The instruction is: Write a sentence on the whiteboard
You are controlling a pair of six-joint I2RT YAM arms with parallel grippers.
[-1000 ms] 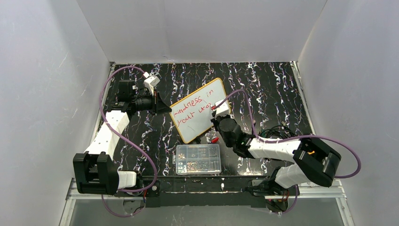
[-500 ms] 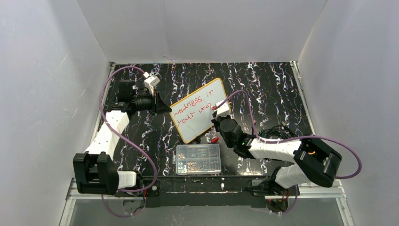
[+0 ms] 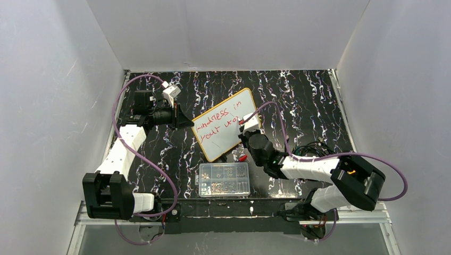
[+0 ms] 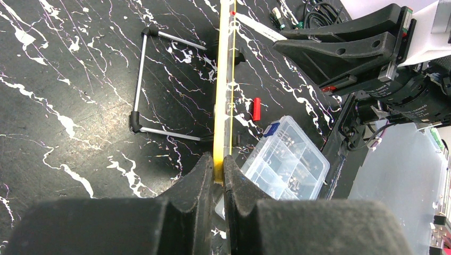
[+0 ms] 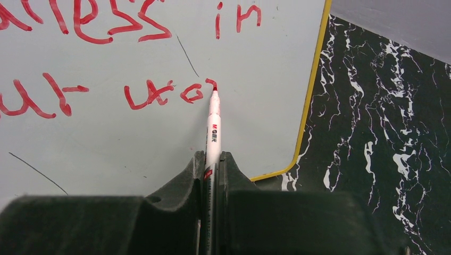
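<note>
Right end effector [image 5: 213, 169]: closed tight on a white marker [image 5: 214, 125]. The barrel is pinched between both fingers and points forward out of them.
Marker tip: red, touching the board face at the end of a short hooked stroke, just right of the "o".
Left end effector [image 4: 218, 169]: jaws closed on the thin yellow rim of the whiteboard [image 4: 224, 90], clamping its edge. From this wrist the board is seen edge-on.
Whiteboard position: around the middle of the table [image 3: 314, 106], turned at an angle, with its written face visible from overhead. The left arm is at its left edge and the right arm at its near right side.
Sentence [image 3: 218, 119]: red handwriting in two lines. The upper line reads "kindness in"; the lower reads "your wo" plus the hooked stroke under the tip.
Stand [image 4: 139, 87]: a thin metal wire frame with black ends, lying on the table on the board's back side and reaching to the board.
Red cap [image 4: 256, 108]: lies on the table on the written side, between the board and the box.
Clear compartment box [image 3: 224, 179]: holds small parts in its compartments and sits near the front edge of the table, apart from the board.
Table surface: black with white marbled streaks.
</note>
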